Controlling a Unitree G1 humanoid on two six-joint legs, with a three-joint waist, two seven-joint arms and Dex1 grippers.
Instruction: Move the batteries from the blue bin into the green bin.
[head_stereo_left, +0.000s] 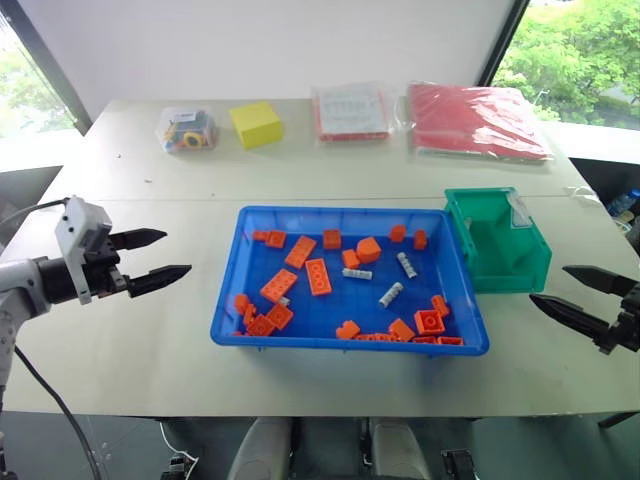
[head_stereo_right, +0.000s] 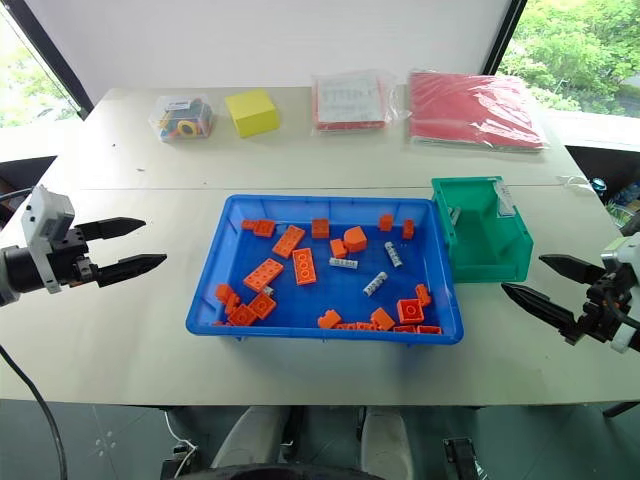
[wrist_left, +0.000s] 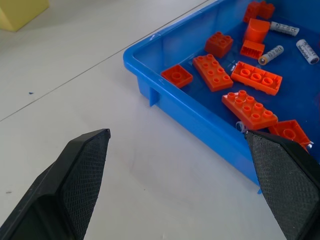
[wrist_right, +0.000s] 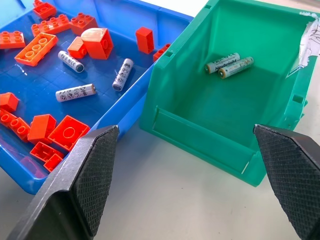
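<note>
Both tools gape apart; slim silvery cylindrical batteries (wrist_right: 75, 92) lie among studded bricks (head_stereo_left: 318, 276).

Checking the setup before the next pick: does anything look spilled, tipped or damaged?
Nothing stands out. The blue bin sits flat, with at least four batteries lying loose among orange bricks. The green bin stands upright beside it, two batteries inside. Nothing has spilled onto the table.

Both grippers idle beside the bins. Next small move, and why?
Probably swing the right gripper, jaws open and holding nothing, over the blue bin toward the nearest battery. At least four batteries still lie among the orange bricks, two already sit in the green bin, and the right side is closer.
</note>
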